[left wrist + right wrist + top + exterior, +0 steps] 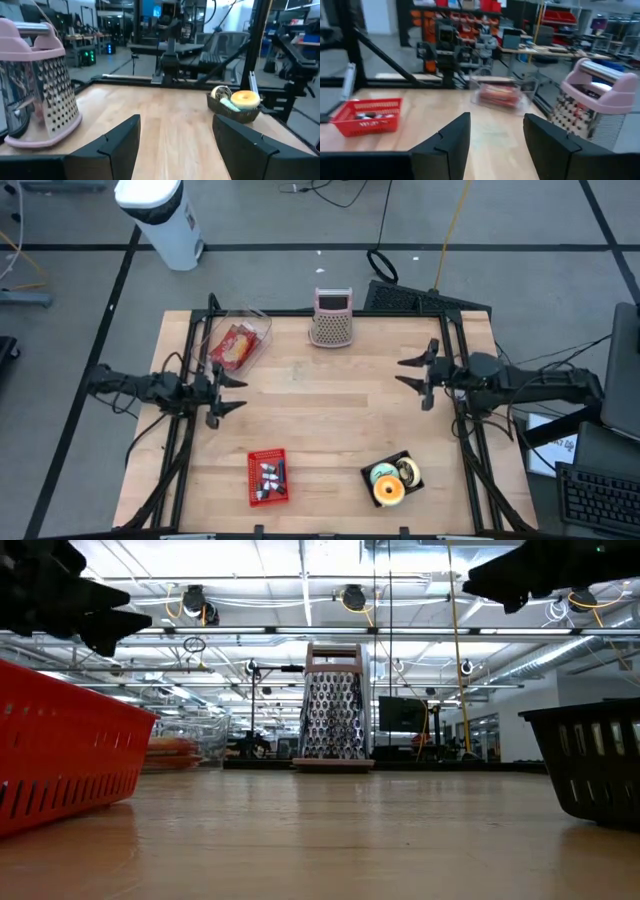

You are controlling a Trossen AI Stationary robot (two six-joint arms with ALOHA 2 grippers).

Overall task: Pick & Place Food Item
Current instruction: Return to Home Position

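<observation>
A dark basket point(393, 478) near the table's front right holds a yellow-orange ring-shaped food item point(245, 98) and a pale round one point(220, 92). A clear container point(238, 345) with red food stands at the far left. A red basket point(268, 477) with small packets sits at the front left. My left gripper point(238, 392) hovers open, level, at the table's left edge, pointing toward the right. My right gripper point(405, 372) hovers open, level, near the right edge, pointing left. Nothing lies between either gripper's fingers.
A pink box grater point(331, 317) stands upright at the table's far edge, centre. Black frame rails point(190, 340) run along the left and right sides. The middle of the wooden table point(320, 410) between the two grippers is bare wood.
</observation>
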